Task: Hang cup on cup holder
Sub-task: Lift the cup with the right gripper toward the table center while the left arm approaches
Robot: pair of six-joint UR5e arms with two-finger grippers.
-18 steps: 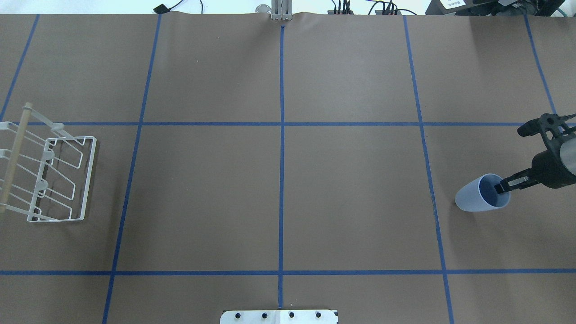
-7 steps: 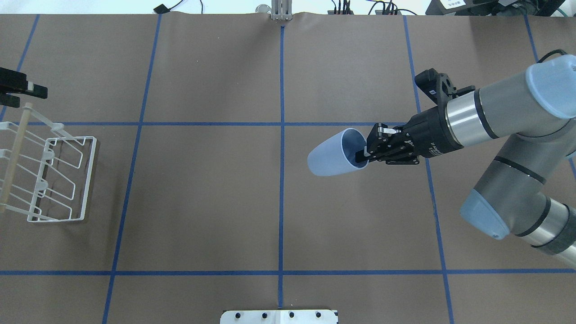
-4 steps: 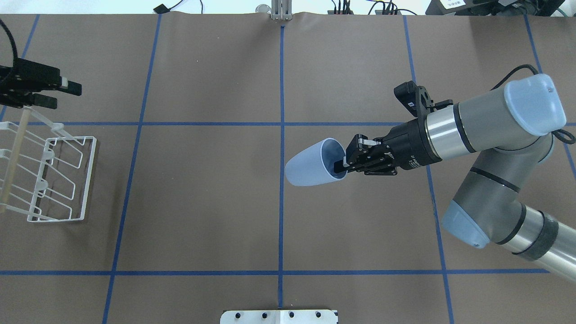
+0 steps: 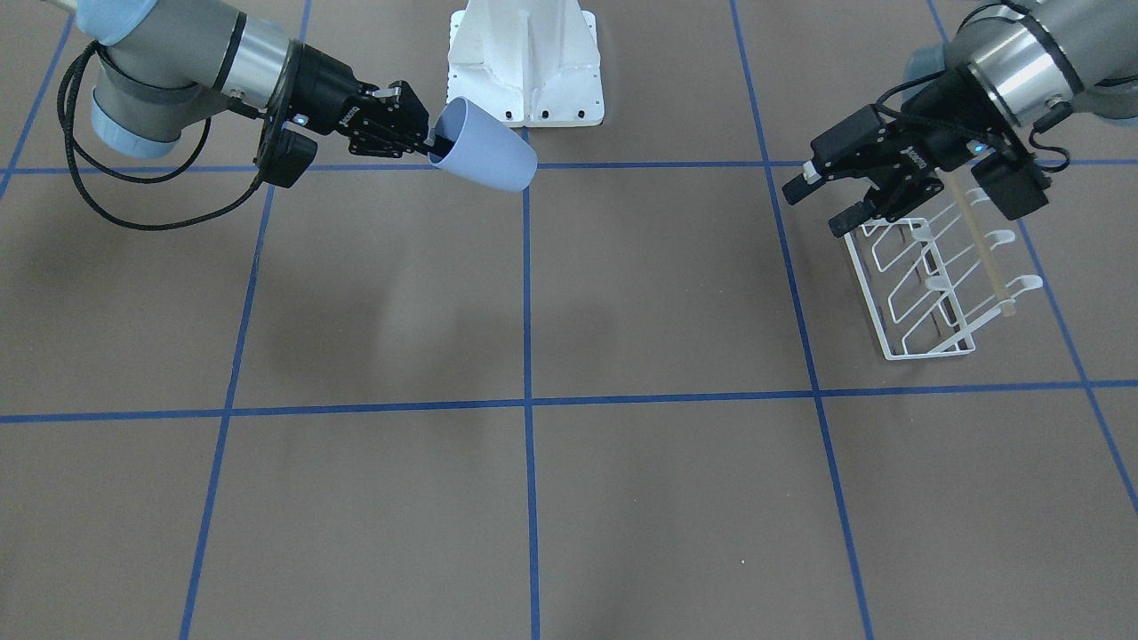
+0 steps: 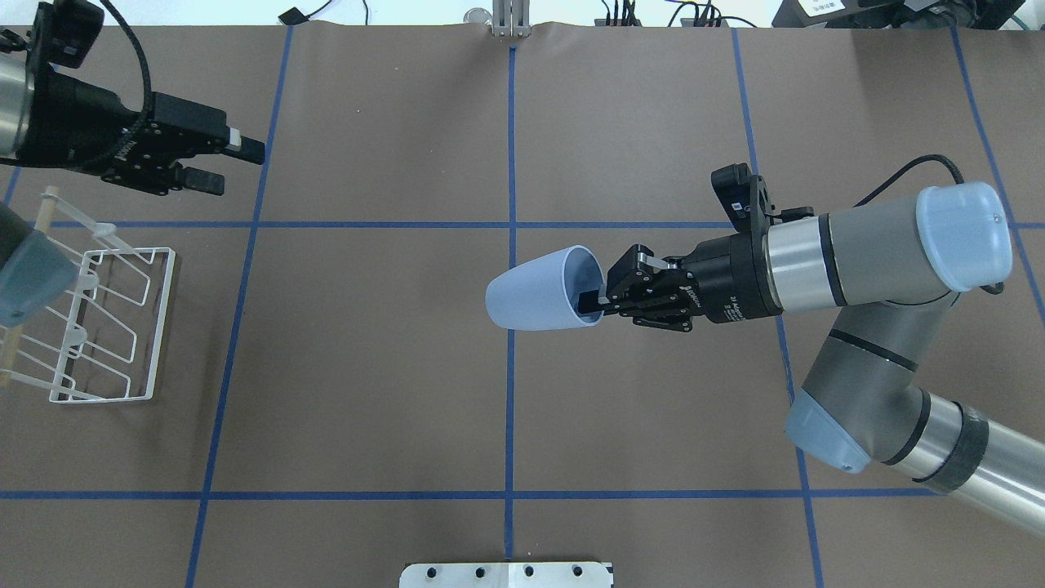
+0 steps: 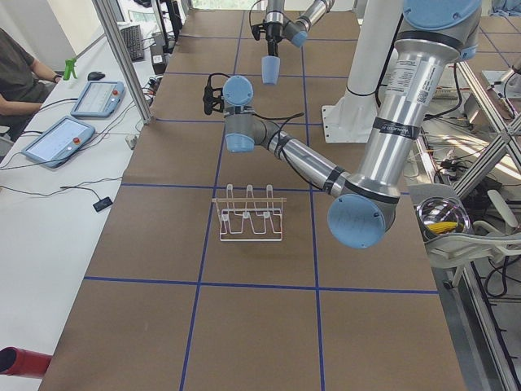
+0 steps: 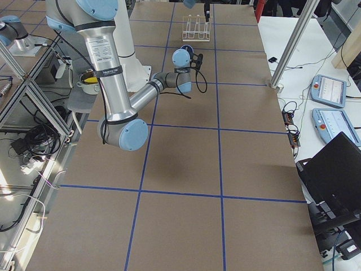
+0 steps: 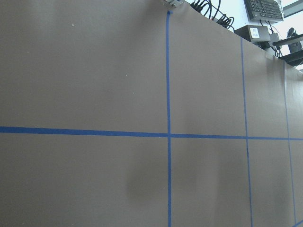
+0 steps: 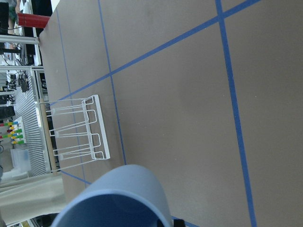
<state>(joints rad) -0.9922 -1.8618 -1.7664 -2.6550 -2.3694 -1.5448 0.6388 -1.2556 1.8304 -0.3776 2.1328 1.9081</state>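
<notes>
Across the table in the front-facing view, the right gripper (image 4: 433, 142) was clamped on the rim of the cup (image 4: 484, 158), one finger inside. It carried the cup tilted above the table (image 4: 622, 489) at 11 o'clock. The left gripper (image 4: 816, 212) hung spread and empty near the cup holder (image 4: 925, 293) at 3 o'clock. Overhead, the cup sat near centre and the cup holder at 9 o'clock, well apart. The right wrist view showed the cup holder beyond the cup's mouth. Risk: this one-wall rim pinch could let the cup pivot or slip when pressed onto the wire.
</notes>
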